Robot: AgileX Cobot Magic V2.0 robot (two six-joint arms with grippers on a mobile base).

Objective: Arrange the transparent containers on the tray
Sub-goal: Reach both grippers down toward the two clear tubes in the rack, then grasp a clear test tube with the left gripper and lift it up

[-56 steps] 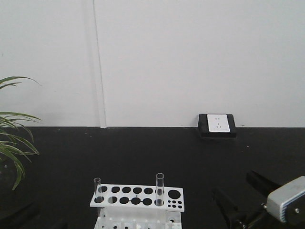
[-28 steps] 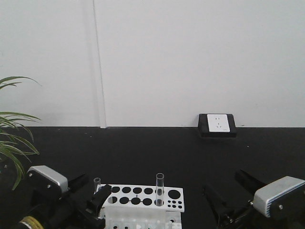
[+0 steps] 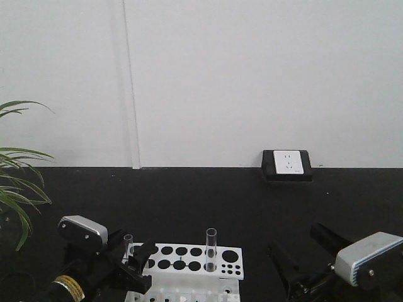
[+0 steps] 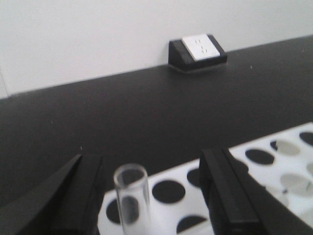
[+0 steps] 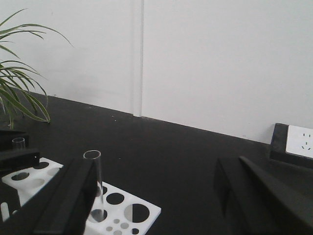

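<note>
Rack stands at the near edge of the table, centre-front; left tube stands upright in its far-left hole; right tube stands upright right of centre. Left gripper sits at the rack's left end, jaws parted either side of the left tube, apparently not touching it; right gripper lies right of the rack, apart from it. Socket box sits at the table's rear against the wall; plant stands far left.

- 2 glass test tubes, both clear
- 1 white rack full of holes
- 1 wall socket
- 1 leafy plant
- 2 grippers: left gripper, right gripper
</note>
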